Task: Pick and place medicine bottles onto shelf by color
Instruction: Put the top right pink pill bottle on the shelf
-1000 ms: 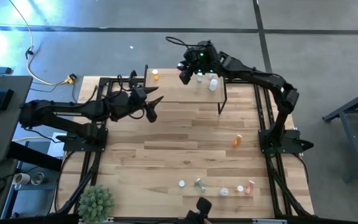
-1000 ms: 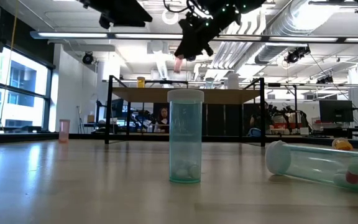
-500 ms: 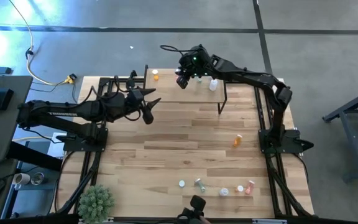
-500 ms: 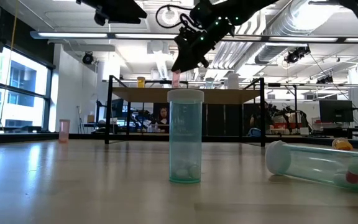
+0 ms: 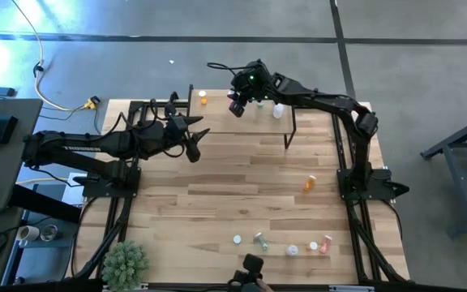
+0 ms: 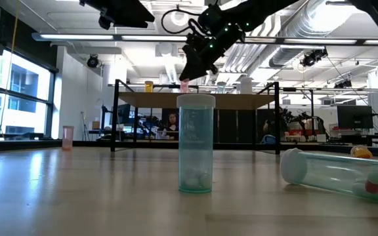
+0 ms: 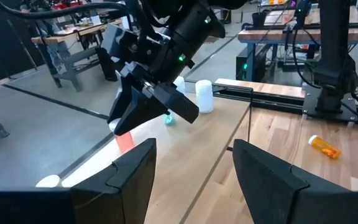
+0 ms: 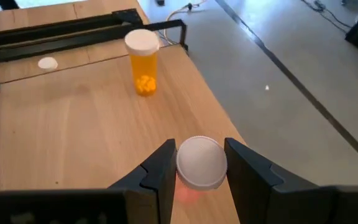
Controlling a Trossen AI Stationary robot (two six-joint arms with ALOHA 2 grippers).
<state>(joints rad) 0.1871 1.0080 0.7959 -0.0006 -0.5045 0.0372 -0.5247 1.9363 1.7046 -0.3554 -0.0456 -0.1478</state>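
We see the right claw (image 5: 235,105) over the shelf (image 5: 221,120), closed on a pink bottle (image 8: 199,163) whose white cap shows between its two fingers in the right wrist view. From the low camera, the pink bottle hangs below the claw, just above the shelf top. In the left wrist view its pink body (image 7: 125,140) shows under the dark fingers, close to the board's edge.

On the shelf, an orange bottle (image 5: 203,98) stands upright near the end closer to the left arm. A white bottle (image 5: 278,110) stands near the other end, with a small green one (image 7: 169,118) just beside it.

Our left claw (image 5: 194,139) waits over the surface, near the shelf's front edge, its fingers spread apart with nothing between them.

On the surface, an orange bottle (image 5: 309,183) lies on its side near the right arm's base. Nearer the front edge we see a loose row: a white-capped bottle (image 5: 237,239), a green bottle (image 5: 259,240), another capped one (image 5: 292,250) and a pink bottle (image 5: 326,242). A plant (image 5: 125,261) sits in the front corner on the left arm's side.
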